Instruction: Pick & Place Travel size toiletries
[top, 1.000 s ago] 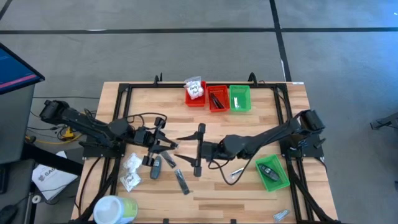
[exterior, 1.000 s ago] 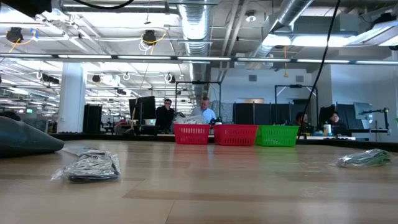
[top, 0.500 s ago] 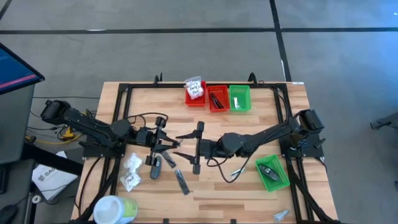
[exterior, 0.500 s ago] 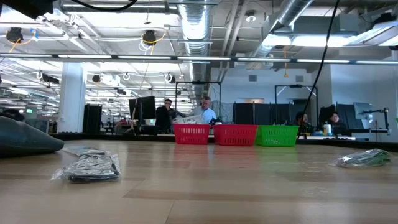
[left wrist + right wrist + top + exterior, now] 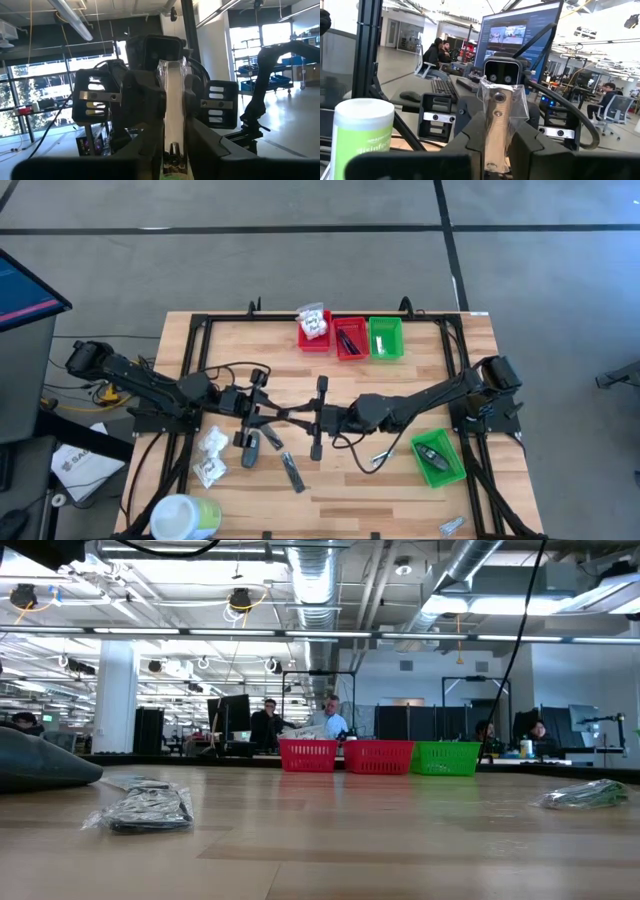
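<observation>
Above the middle of the worktop (image 5: 400,480), the left hand (image 5: 283,417) stayed clenched on one end of a clear-wrapped packet (image 5: 173,110). The right hand (image 5: 305,418), spread wide a second earlier, had clamped onto the packet's other end, so both hands grasped it between them.

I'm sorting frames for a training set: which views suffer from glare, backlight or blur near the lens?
Left wrist view: bright windows behind leave the right gripper opposite in silhouette; the clear-wrapped packet catches highlights. Right wrist view: the ceiling washes out; the packet's wrap glints. Low view: the dark shape at the left edge and the nearest table are soft. High view: evenly lit.
</observation>
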